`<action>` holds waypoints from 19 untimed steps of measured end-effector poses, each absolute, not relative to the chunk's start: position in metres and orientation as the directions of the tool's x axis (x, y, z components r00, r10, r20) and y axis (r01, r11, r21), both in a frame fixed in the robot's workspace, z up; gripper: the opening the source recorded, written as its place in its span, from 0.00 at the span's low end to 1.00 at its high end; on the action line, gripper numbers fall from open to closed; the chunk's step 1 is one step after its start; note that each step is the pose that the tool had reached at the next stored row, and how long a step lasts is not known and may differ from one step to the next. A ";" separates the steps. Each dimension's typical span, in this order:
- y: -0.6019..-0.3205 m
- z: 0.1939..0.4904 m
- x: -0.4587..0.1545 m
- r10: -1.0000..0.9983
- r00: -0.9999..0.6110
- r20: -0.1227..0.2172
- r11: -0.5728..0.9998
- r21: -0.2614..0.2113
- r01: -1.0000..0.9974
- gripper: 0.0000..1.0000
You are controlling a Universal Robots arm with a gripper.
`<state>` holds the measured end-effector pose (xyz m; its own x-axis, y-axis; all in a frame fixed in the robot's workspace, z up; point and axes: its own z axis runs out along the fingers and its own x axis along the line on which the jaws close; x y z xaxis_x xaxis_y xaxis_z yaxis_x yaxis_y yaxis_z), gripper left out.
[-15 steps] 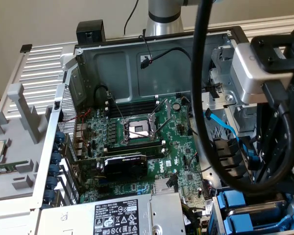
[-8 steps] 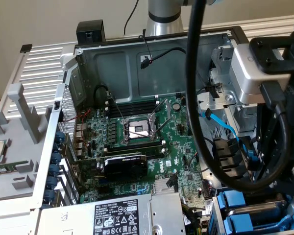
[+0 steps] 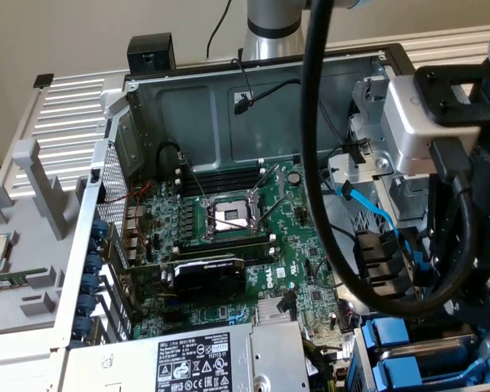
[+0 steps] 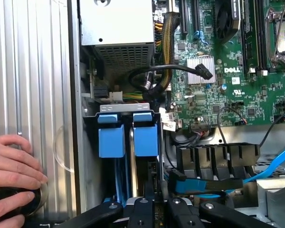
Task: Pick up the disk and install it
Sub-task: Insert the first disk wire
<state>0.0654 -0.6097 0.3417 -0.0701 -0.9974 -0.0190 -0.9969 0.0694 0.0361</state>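
a computer case [image 3: 229, 106] lies open on a ribbed grey surface [image 3: 73, 106]. inside it is a big green board [image 3: 302, 302] with a square chip holder [image 3: 229, 216] in the middle. a black fan card [image 3: 208, 273] sits just beside the chip holder. a grey power box [image 3: 204, 359] with a white sticker is at the near end. on the exterior view's right the robot arm [image 3: 425, 122] hangs over the case. thick black cables [image 3: 314, 163] loop down in front of it, and a thin blue cable [image 3: 376, 208] runs beside it.

the wrist view looks down into the drive bay [image 4: 128, 108] next to the green board. two blue holders stand in it side by side with a small gap between them. the disk [image 4: 146, 137] is the one nearer the green board, and it sits down in its slot. the other blue holder [image 4: 110, 140] is in the slot next to the case wall. the gripper [image 4: 154, 190] is right over the disk. the jaws are pulled in close with just a thin gap, and they are not holding the disk yet.

a person's hand [image 4: 12, 173] rests on the ribbed surface outside the case, well apart from the gripper. its fingers are around a round black thing [image 4: 12, 202].
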 end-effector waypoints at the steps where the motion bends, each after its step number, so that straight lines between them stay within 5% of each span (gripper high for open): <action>1: -0.609 0.342 0.065 -0.997 -0.072 -0.019 0.071 0.036 -0.997 0.17; 19: -0.608 0.341 0.063 -0.997 -0.075 -0.014 0.075 0.028 -0.997 0.17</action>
